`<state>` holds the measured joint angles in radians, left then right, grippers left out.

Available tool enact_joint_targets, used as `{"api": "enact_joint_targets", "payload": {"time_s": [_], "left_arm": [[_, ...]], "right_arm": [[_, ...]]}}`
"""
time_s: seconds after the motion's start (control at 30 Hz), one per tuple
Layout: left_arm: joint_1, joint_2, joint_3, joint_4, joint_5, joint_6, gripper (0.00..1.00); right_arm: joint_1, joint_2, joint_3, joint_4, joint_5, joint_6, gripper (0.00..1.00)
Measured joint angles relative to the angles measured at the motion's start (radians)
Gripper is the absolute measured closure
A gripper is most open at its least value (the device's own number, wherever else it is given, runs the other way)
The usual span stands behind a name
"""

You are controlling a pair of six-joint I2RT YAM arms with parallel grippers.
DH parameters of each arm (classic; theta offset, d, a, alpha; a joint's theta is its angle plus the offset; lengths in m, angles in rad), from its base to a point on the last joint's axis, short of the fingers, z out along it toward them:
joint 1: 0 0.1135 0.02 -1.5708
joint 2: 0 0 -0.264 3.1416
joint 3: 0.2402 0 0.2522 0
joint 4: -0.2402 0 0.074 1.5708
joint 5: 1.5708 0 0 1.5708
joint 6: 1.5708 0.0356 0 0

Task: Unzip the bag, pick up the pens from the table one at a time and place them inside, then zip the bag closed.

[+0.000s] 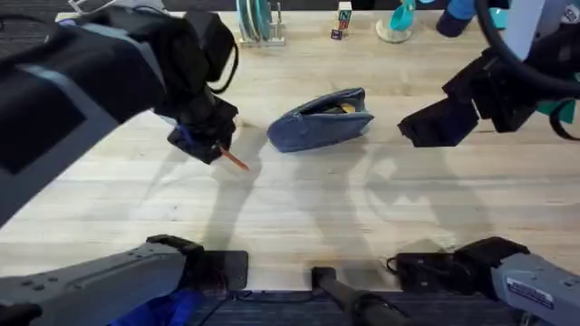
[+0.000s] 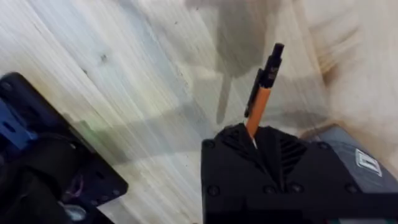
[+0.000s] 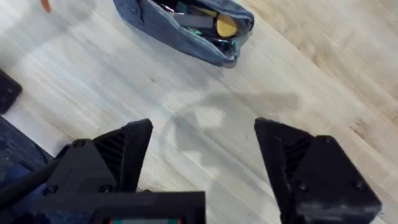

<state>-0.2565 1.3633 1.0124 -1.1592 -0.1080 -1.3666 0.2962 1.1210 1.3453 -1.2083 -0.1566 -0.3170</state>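
Note:
The blue-grey bag (image 1: 319,120) lies on the table (image 1: 299,204) at centre back, its zipper open, with yellow and green items showing inside. From the right wrist the bag (image 3: 186,28) again shows its open mouth. My left gripper (image 1: 210,143) hangs left of the bag, above the table, shut on an orange pen (image 1: 234,160) with a dark tip. In the left wrist view that pen (image 2: 261,96) sticks out from between the black fingers (image 2: 233,149). My right gripper (image 1: 437,125) hovers right of the bag, open with nothing between its fingers (image 3: 121,152).
Along the table's far edge stand a rack with teal plates (image 1: 258,23), a small block (image 1: 343,20) and a teal object on a white dish (image 1: 395,23). The wood in front of the bag lies bare.

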Motion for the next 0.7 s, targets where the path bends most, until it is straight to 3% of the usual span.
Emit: {"api": "enact_joint_targets", "payload": {"time_s": [0.2,0.7], "left_arm": [[0.000,-0.031,0.094,-0.050,-0.031,0.109,0.958],[0.000,-0.051,0.374,-0.134,-0.078,0.482,0.959]], "right_arm": [[0.000,0.000,0.000,0.000,0.000,0.000,0.005],[0.000,0.000,0.000,0.000,0.000,0.000,0.005]]}}
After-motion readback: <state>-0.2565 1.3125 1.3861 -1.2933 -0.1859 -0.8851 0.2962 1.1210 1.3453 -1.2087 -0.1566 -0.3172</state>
